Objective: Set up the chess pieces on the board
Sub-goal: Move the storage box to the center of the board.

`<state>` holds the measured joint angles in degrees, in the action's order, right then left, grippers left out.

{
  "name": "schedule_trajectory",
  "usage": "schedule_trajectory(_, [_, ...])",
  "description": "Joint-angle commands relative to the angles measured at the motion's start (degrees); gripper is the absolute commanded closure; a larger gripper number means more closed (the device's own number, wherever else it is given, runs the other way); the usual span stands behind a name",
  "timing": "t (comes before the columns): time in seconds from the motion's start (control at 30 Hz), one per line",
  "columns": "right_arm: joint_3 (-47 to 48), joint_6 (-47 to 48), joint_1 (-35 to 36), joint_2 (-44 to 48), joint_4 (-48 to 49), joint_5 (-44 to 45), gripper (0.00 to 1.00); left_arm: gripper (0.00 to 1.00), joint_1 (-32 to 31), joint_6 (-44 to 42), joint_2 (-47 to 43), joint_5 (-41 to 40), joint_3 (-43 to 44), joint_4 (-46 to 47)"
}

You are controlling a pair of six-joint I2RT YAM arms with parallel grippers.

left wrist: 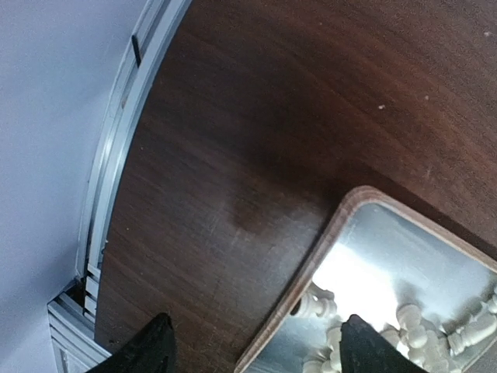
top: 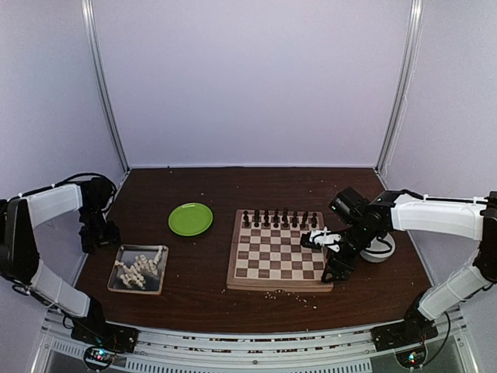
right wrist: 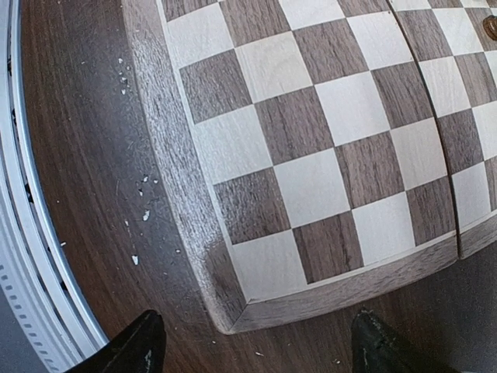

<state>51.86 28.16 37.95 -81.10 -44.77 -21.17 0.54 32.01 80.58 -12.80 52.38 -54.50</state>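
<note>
The board (top: 272,256) lies mid-table, with dark chess pieces (top: 276,219) standing in its two far rows. Cream chess pieces (top: 140,269) lie heaped in a silver tray (top: 118,281) at the left. My right gripper (top: 334,272) is open and empty, hovering at the board's near right corner. In the right wrist view that gripper (right wrist: 260,350) straddles the board's corner (right wrist: 256,299), and one dark piece (right wrist: 491,27) shows at the top right. My left gripper (top: 102,235) is open and empty beside the tray's far left corner. In the left wrist view it (left wrist: 256,350) straddles the tray's rim (left wrist: 311,268), above cream pieces (left wrist: 314,305).
A green plate (top: 190,219) sits left of the board. A white round object (top: 380,250) lies right of the board under the right arm. Pale crumbs (top: 272,294) are scattered by the board's near edge and show in the right wrist view (right wrist: 144,214). Enclosure walls stand on three sides.
</note>
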Motion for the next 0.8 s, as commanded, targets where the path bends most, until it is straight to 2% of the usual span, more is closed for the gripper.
schedule_trajectory(0.0, [-0.5, 0.5, -0.2, 1.2, 1.0, -1.5, 0.18, 0.31, 1.0, -4.3, 5.8, 0.6, 1.6, 4.8])
schedule_trajectory(0.07, [-0.7, 0.6, -0.3, 1.3, 0.8, -1.7, 0.19, 0.38, 1.1, -6.5, 9.3, 0.6, 3.1, 5.6])
schedule_trajectory(0.2, [-1.1, 0.7, -0.7, 1.6, 0.8, -1.6, 0.19, 0.44, 1.2, -8.9, 13.3, 1.5, 4.1, 7.4])
schedule_trajectory(0.43, [-1.0, 0.8, -1.1, 0.8, 1.0, -1.2, 0.20, 0.59, 1.5, -11.1, 16.4, 2.0, 4.5, 9.5])
schedule_trajectory(0.77, [-0.4, 1.4, -1.1, -1.3, 0.1, -1.2, 0.23, 0.84, 1.5, -10.9, 17.9, 8.9, 3.5, 11.0])
